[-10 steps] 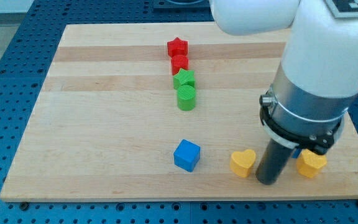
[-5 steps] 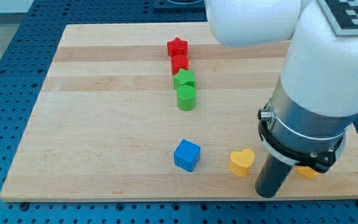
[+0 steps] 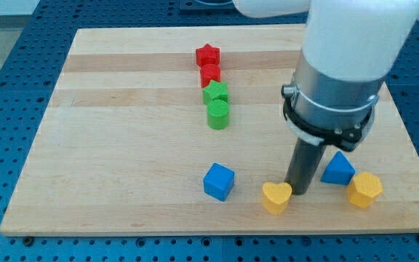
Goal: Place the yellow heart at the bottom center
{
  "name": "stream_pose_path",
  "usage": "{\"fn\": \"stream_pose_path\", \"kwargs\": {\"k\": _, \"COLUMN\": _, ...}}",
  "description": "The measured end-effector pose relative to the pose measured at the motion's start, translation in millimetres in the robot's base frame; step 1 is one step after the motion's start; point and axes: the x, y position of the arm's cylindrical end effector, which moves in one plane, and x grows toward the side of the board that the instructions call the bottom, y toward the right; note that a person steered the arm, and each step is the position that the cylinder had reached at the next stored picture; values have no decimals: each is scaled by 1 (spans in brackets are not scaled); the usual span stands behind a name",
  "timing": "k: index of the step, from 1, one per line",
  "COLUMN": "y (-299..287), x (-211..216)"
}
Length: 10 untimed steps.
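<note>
The yellow heart [image 3: 276, 196] lies near the board's bottom edge, a little right of centre. My tip [image 3: 300, 191] stands right against the heart's upper right side, touching it or nearly so. A blue cube [image 3: 218, 181] sits to the heart's left. To the tip's right are a blue block [image 3: 337, 169] and a second yellow block [image 3: 364, 190].
In a column at the board's upper middle stand a red star [image 3: 207, 54], a red block [image 3: 210, 73], a green star [image 3: 215, 92] and a green cylinder [image 3: 218, 113]. The wooden board [image 3: 122, 145] ends just below the heart. The arm's white body covers the upper right.
My tip has swung up and to the left, from the heart's lower right to its upper right. The heart has slid down and left. The blue block at the right is now uncovered.
</note>
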Motion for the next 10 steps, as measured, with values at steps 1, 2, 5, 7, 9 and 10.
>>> {"fn": "stream_pose_path", "kwargs": {"k": 1, "y": -6, "x": 9}}
{"fn": "stream_pose_path", "kwargs": {"k": 2, "y": -8, "x": 11}}
{"fn": "stream_pose_path", "kwargs": {"k": 5, "y": 28, "x": 23}}
{"fn": "stream_pose_path", "kwargs": {"k": 7, "y": 25, "x": 45}}
{"fn": "stream_pose_path", "kwargs": {"k": 9, "y": 25, "x": 45}}
{"fn": "stream_pose_path", "kwargs": {"k": 10, "y": 16, "x": 29}}
